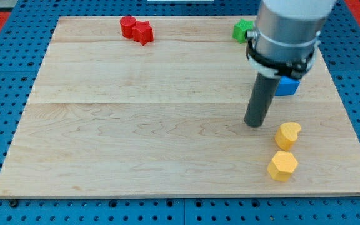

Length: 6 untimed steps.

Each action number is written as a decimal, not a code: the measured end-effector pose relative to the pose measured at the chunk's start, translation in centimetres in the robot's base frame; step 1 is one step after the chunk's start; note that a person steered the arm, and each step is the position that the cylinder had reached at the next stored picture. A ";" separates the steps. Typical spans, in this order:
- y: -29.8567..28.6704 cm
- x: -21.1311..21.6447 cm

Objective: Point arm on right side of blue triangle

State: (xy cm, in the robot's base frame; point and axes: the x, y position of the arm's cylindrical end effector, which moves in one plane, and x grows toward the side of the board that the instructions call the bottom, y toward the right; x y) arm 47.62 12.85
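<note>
The blue block (287, 85) lies near the view's right edge of the wooden board (136, 137), in the upper half, and is largely hidden behind the arm's grey housing (287, 31); only a lower right portion shows, so its triangular shape cannot be confirmed from this view. It appears to be a small, rigid, light piece resting flat on smooth wood, and it would likely slide at the slightest contact; since the task only requires pointing, no contact face is needed, and the approach should stop just short of its right side. My tip (254, 124) rests on the board below and to the view's left of the blue block, close to it but apparently apart, which places it on the wrong side for the task. The rod has no jaws and holds nothing. A route around the block's lower edge seems safest, although the yellow heart-shaped block (288, 134) sits just to the view's right of my tip, with a yellow hexagonal block (283, 165) below it. A green block (243, 30) shows partly at the view's top beside the housing, and two touching red blocks (136, 29) lie far off at the top left.
</note>
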 end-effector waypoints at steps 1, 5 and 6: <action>9.1 -0.4; 4.1 3.2; 10.2 3.8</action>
